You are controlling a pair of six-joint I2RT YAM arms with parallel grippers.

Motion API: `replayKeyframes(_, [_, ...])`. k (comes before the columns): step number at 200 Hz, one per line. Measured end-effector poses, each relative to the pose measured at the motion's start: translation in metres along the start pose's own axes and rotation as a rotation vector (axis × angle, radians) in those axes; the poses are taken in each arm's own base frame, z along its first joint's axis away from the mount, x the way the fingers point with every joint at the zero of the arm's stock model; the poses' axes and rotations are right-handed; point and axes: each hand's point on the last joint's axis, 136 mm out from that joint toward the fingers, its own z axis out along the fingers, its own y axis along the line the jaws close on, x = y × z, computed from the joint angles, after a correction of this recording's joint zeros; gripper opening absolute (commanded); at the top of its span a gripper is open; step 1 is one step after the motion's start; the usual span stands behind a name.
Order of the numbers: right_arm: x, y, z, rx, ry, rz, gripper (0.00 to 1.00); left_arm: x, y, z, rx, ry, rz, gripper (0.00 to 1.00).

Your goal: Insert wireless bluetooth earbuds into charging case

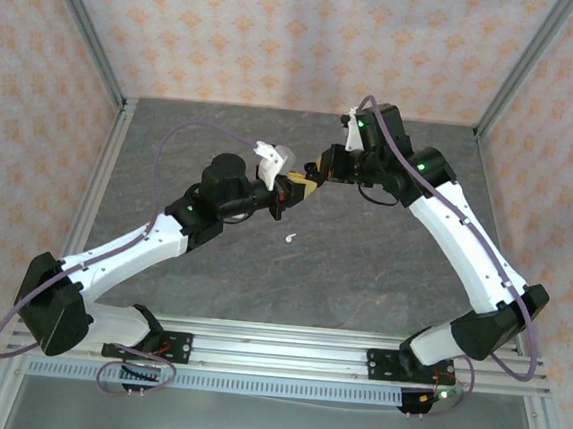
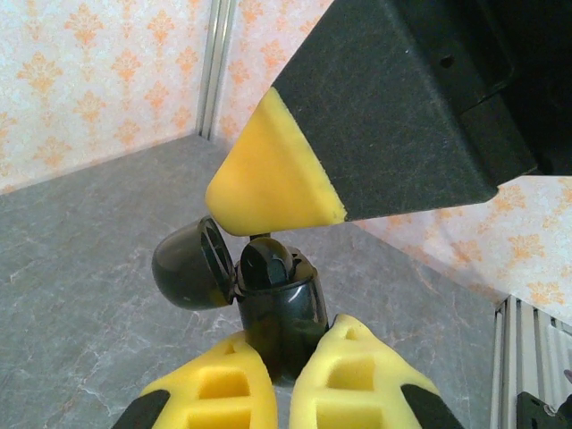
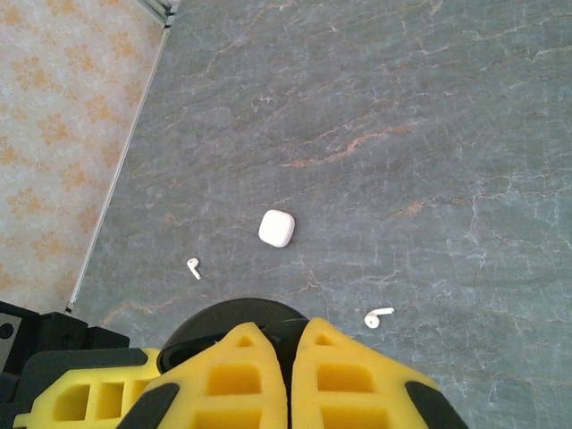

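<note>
here, two white stemmed earbuds (image 3: 193, 267) (image 3: 379, 316) lie near a rounded white case (image 3: 276, 228).

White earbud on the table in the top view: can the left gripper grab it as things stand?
Probably not. The left gripper is shut on the open black case, so it is occupied, though the white earbud lies on bare table nearby.

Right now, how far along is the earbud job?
Done: a black earbud seems seated in the open black case. In hand: the left fingers grip that case; the right fingers are shut just above it. Remaining: one white earbud and a second white earbud lie on the table near the closed white case.
</note>
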Motion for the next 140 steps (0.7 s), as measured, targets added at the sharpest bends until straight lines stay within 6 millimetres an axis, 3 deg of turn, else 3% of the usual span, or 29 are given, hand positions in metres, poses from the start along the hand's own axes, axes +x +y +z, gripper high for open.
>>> replayKeyframes(140, [0.0003, 0.0057, -0.0061, 0.011, 0.103, 0.020, 0.07, -0.0005, -0.0021, 0.0005, 0.005, -0.003, 0.002, 0.00])
